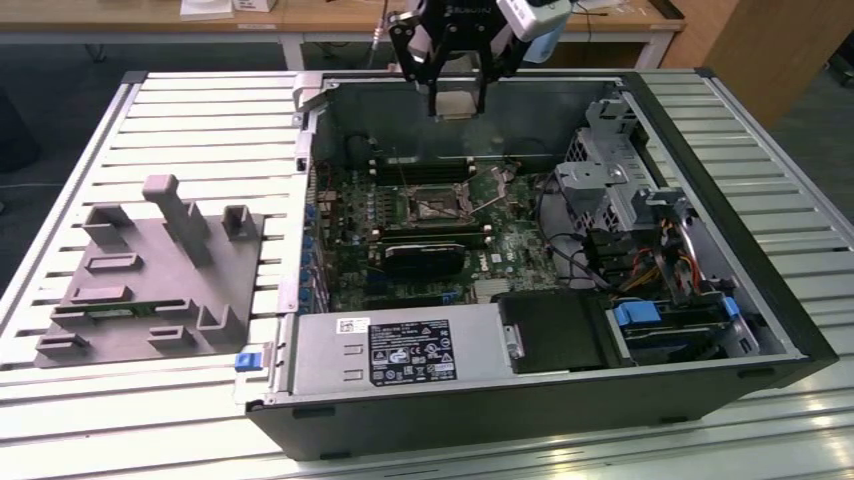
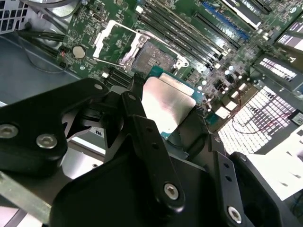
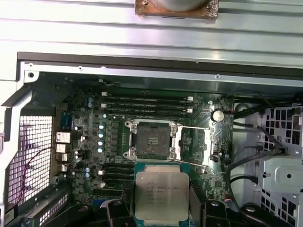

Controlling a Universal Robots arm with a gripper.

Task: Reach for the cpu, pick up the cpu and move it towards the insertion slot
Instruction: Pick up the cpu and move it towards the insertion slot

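From high and far we see the gripper (image 1: 454,95) over the open computer (image 1: 534,260); both wrist views look past it onto the green board (image 3: 94,142)

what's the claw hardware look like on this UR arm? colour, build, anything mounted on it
The claw is matte black metal: flat angular linkage plates joined by silver round-head bolts, with rows of small holes along the finger bars. In the exterior view it reads as an open black frame, with a white box-shaped unit mounted beside it. I see white lettering on it.
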